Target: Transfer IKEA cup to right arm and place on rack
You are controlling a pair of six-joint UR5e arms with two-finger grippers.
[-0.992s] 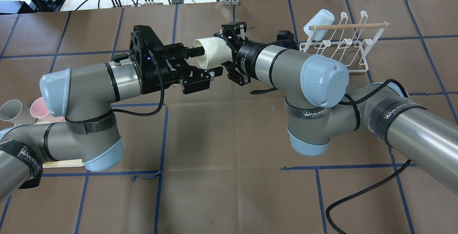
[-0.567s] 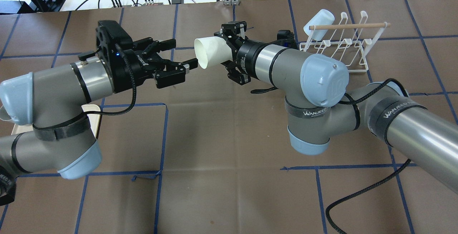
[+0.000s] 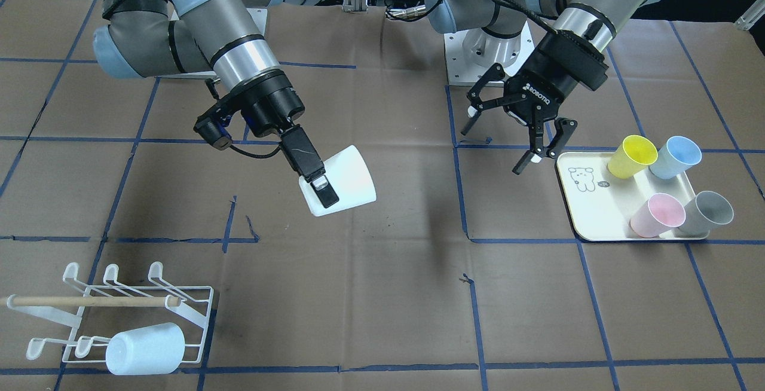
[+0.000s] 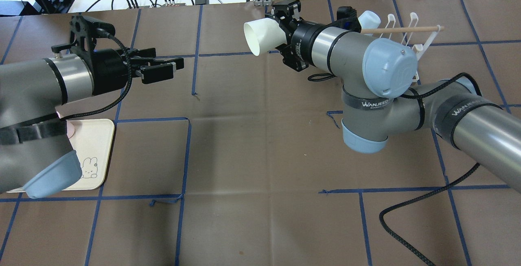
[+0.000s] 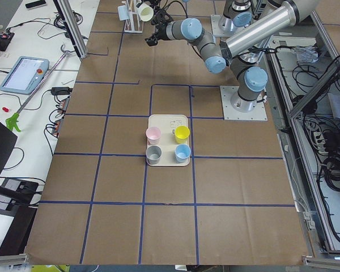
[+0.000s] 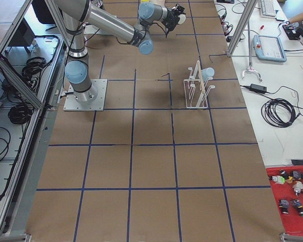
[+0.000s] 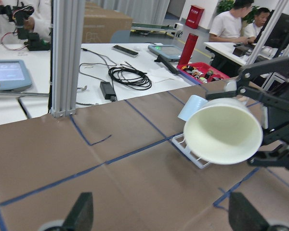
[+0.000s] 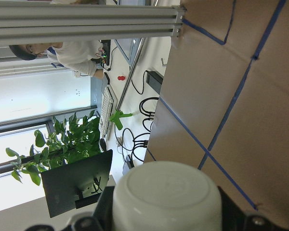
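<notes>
Overhead exterior: my right gripper (image 4: pixel 281 34) is clamping the white IKEA cup (image 4: pixel 260 38) by its base end, upper centre of the frame, above the table (image 4: pixel 252 136). Cup is lying sideways in the air, open mouth pointing toward frame left. My right arm (image 4: pixel 350 54) is coming in from the right edge and covering most of the rack (image 4: pixel 413 15) at upper right; only its wooden rod (image 4: pixel 407 29) and some white prongs are showing. Cup is not touching the rack. My left gripper (image 4: pixel 169 62) is sitting at upper left, fingers spread, holding nothing, well apart from the cup.

Front-facing view: cup is hanging near frame centre, one black finger (image 3: pixel 308 161) lying across its side. Rack is sitting at lower left with a pale blue cup (image 3: pixel 145 348) on its lower row. Cream tray (image 3: pixel 588 217) is sitting at right, carrying a yellow cup (image 3: pixel 633 155), blue cup (image 3: pixel 675 156), pink cup (image 3: pixel 657 214) and grey cup (image 3: pixel 708 211); my left gripper is hovering just beside the tray's upper-left corner.

Left wrist view is looking straight into the cup's mouth.
</notes>
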